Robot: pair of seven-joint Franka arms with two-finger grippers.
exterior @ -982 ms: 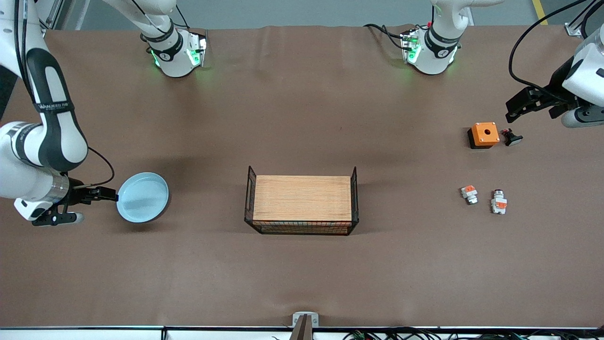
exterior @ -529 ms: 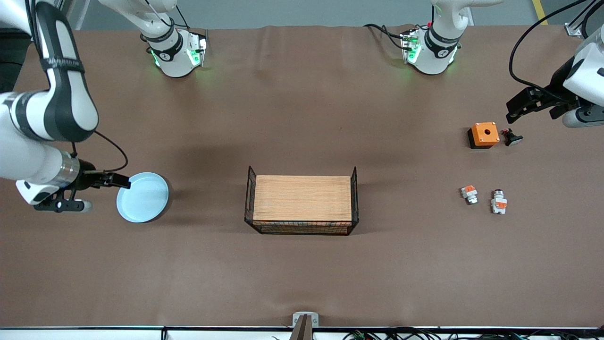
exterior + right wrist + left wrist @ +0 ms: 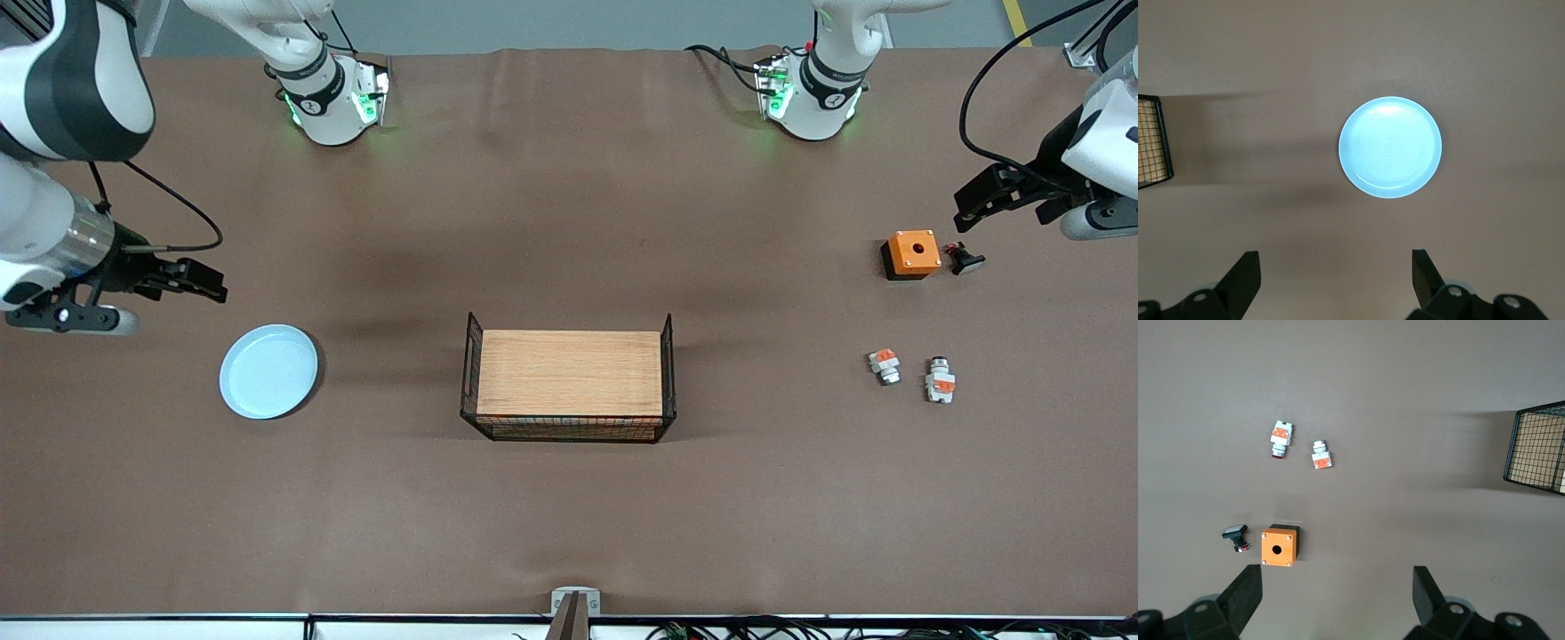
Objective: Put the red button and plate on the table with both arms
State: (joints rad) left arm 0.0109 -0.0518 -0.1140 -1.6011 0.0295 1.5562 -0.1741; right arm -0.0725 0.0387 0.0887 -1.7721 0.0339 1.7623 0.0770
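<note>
The pale blue plate (image 3: 268, 371) lies flat on the brown table (image 3: 569, 516) toward the right arm's end, and it shows whole in the right wrist view (image 3: 1390, 147). My right gripper (image 3: 204, 282) hangs open and empty over bare table beside the plate (image 3: 1336, 277). The red button (image 3: 939, 380), a white part with an orange block and a dark grey end, lies on the table toward the left arm's end (image 3: 1280, 439). Open and empty too, my left gripper (image 3: 973, 200) hovers over the table by the orange box (image 3: 1338, 593).
A wood-topped black wire rack (image 3: 569, 385) stands mid-table. An orange cube box with a hole (image 3: 911, 252) and a small black part (image 3: 965, 260) lie under the left gripper's reach. A shorter white-and-orange part (image 3: 884, 365) lies beside the red button.
My right gripper has drawn back from the plate's rim and risen away toward its base. The plate, tilted a second ago, now lies flat. The left arm has not moved.
</note>
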